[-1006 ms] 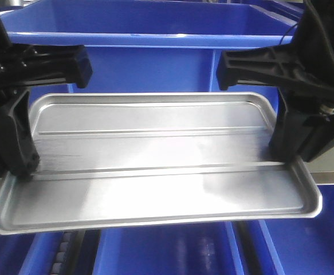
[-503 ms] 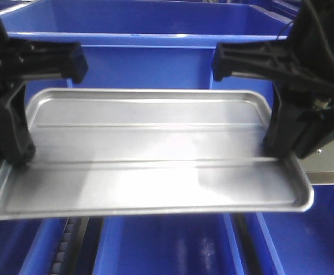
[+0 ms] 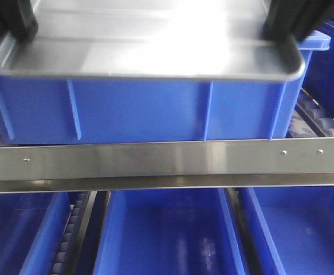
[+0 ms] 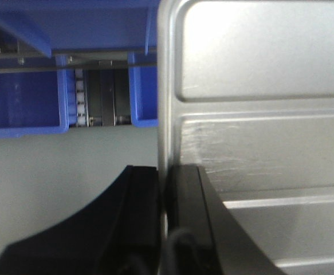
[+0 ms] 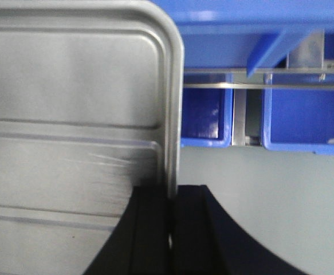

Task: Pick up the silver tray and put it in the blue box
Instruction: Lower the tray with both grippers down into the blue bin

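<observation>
The silver tray is held level at the top of the front view, above the near wall of the blue box. My left gripper is shut on the tray's left rim and my right gripper is shut on its right rim. In the left wrist view the black jaws of the left gripper pinch the tray's left edge. In the right wrist view the right gripper pinches the tray's right edge. The inside of the blue box is hidden by the tray.
A steel rail runs across under the blue box. Below it stand more blue crates with a roller track between them. Another blue crate sits at the right. Grey floor shows beneath the wrists.
The tray and both grippers have risen to the top of the front view, and the view now shows more of the box's front wall, the steel rail and the lower crates.
</observation>
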